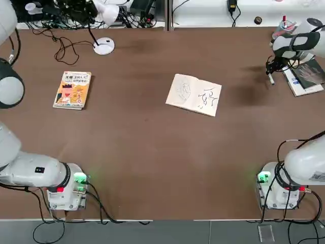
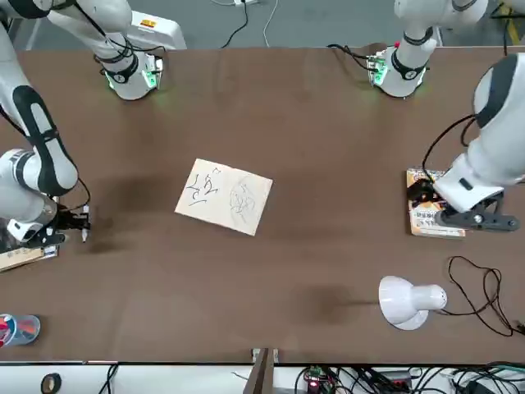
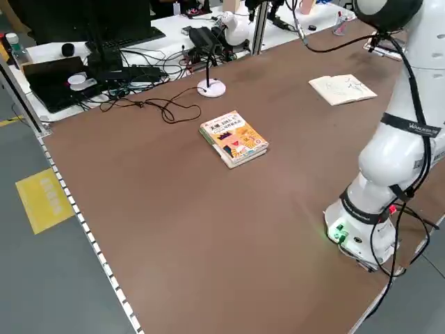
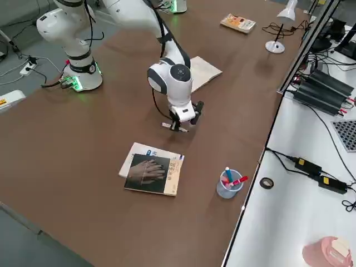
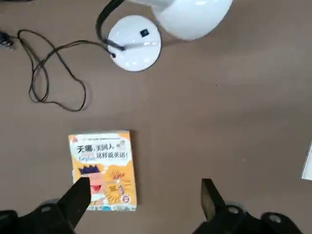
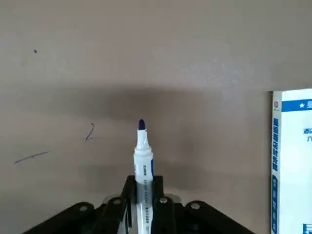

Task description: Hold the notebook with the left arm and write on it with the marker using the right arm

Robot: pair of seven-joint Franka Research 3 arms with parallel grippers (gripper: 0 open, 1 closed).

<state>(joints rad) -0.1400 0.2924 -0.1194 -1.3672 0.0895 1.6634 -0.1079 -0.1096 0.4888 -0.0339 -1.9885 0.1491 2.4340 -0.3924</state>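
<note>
A: Where do we stand? The notebook (image 1: 194,94) lies open in the middle of the table (image 1: 152,152), with nothing holding it.

B: Right. Our right gripper (image 6: 141,195) is pinching the marker (image 6: 142,156), tip pointing out, bare and blue. It hangs well to the right of the notebook, next to the dark book (image 4: 151,174) by the table's edge.

A: And our left gripper (image 5: 144,200)?

B: Its fingers are spread, with nothing between them. It hovers over the orange book (image 5: 103,169), well to the left of the notebook, near the lamp (image 5: 146,29).

A: So what worries us?

B: Mainly that the marker gets to the page before the left arm pins it. We judge the notebook would then slide or twist under the tip, smearing the lines.

A: The table near the marker already carries a couple of stray ink strokes (image 6: 89,131).

B: Yes, so a low pass toward the notebook could mark the table again. Also, the left arm could press down on the wrong book.
</note>
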